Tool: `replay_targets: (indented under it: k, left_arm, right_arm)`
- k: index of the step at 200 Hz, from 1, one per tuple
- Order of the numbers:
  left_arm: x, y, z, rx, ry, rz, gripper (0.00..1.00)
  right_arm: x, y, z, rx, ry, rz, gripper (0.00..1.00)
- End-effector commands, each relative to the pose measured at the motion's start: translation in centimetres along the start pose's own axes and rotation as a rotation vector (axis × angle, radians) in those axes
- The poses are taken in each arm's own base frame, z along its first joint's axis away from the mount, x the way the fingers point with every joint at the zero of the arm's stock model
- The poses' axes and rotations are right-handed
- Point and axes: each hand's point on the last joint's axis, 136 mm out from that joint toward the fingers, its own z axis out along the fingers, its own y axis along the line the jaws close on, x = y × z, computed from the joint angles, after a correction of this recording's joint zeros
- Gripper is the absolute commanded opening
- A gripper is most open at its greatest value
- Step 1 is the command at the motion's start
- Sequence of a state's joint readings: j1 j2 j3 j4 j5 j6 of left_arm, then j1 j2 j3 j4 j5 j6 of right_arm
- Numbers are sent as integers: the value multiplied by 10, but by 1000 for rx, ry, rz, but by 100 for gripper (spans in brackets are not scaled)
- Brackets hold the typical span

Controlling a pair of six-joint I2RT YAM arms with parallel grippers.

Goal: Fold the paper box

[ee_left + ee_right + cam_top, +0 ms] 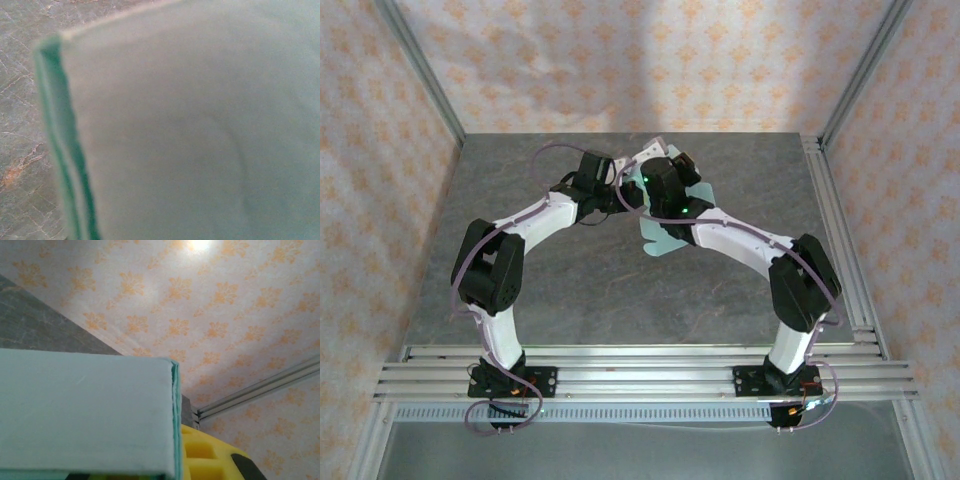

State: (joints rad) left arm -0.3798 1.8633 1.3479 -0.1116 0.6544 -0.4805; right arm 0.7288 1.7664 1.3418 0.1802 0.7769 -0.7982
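Paper box point(666, 240), mint-green, is held up above the middle of the surface point(570, 290) where your left claw point(618, 196) and right claw point(650, 178) meet, its card close against both wrist cameras (blurred on the left). Whether either claw is wide, narrow or pinching card cannot be told. Press along the doubled panel's crease, slowly, so thin card doesn't buckle.

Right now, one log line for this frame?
paper box: above middle of table, flaps sticking out | left arm: at box | right arm: at box | grip state: cannot tell
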Motion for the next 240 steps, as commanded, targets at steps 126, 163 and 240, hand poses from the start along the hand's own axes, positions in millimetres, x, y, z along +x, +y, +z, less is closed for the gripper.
replay_targets:
  k: [126,163,240]
  left_arm:
    - [-19,1,-2,-34,-66,-114,0]
    - [-19,9,-1,-64,-55,-164,0]
    - [-10,32,-3,-165,-12,-225,0]
  right_arm:
    - [-8,16,-22,-227,-81,190,74]
    - [-8,1,-29,-298,-106,310,90]
    - [10,-69,-27,-429,-71,838,93]
